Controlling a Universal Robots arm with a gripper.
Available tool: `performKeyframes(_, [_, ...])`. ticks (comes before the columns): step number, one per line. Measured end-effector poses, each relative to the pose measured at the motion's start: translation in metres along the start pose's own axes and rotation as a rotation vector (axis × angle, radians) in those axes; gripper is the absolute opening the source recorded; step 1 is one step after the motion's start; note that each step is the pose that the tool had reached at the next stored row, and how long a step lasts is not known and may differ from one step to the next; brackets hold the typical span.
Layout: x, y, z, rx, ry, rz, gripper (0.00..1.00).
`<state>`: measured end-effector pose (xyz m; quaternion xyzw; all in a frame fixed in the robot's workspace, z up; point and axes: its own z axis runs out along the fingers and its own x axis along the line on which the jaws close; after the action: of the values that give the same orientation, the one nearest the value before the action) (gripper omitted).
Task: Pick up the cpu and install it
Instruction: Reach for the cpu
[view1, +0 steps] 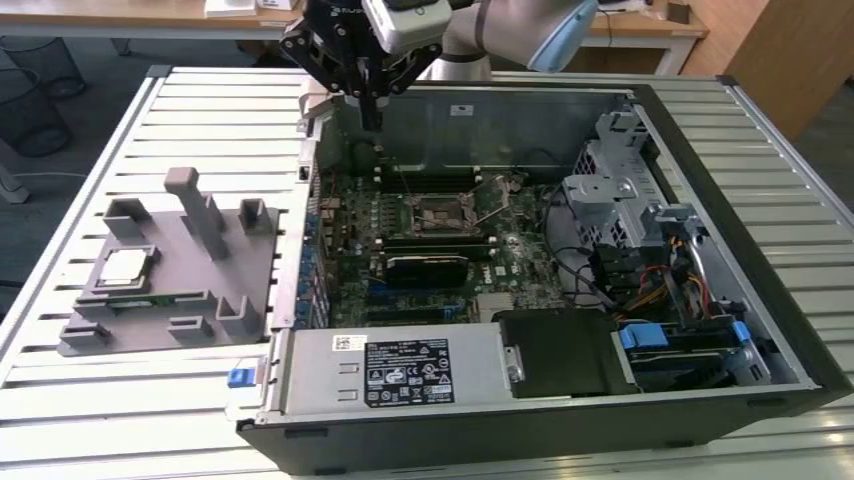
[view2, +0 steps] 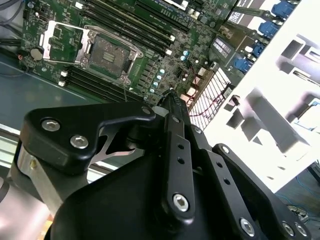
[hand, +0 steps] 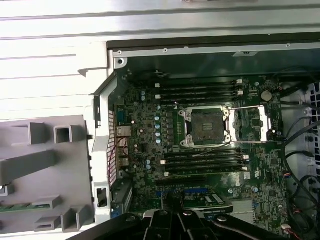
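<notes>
In the exterior view, I see the gripper (view1: 370, 118) hanging above the far side of the open computer case (view1: 534, 120). Its fingers are drawn together to a narrow point with nothing between them. The cpu (view1: 124, 266) lies flat on the grey holder (view1: 187, 290). The holder sits on the slatted worktop (view1: 200, 110) beside the case, on the exterior view's left, well apart from the gripper. The socket (view1: 441, 212) is in the middle of the board.

In the second wrist view, the gripper (view2: 171, 97) looks closed and empty, its tip near the board's edge. The socket (view2: 107, 52) has its metal frame (view2: 57, 37) swung open.

In the first wrist view, the socket (hand: 207, 127) is open and bare. The holder (hand: 45, 170) lies outside the case wall (hand: 97, 115), with a green memory stick (hand: 25, 206) in one slot.

My worries from here:
- The chip is thin and flat, so I judge a slightly off grip could tilt it or let it slip.
- The case wall stands between holder and board, and a low carry could clip it.
- Set down skewed, the chip could damage the socket's contacts.
</notes>
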<state>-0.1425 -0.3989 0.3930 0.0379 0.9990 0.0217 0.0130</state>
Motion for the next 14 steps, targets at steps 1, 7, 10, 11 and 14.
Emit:
performKeyframes(1, [0.001,-0.0001,0.0,0.0,0.0,0.0,0.11])
performKeyframes(7, [0.0063,-0.0005,0.0003,0.0,0.0,0.0,0.11])
performKeyframes(10, [0.0086,-0.0007,0.0005,-0.0001,-0.0001,0.0,0.11])
performKeyframes(11, [0.0094,-0.0007,0.0005,0.0,0.0,0.0,0.11])
performKeyframes(14, [0.012,-0.0009,0.0006,-0.0001,-0.0001,0.0,0.11])
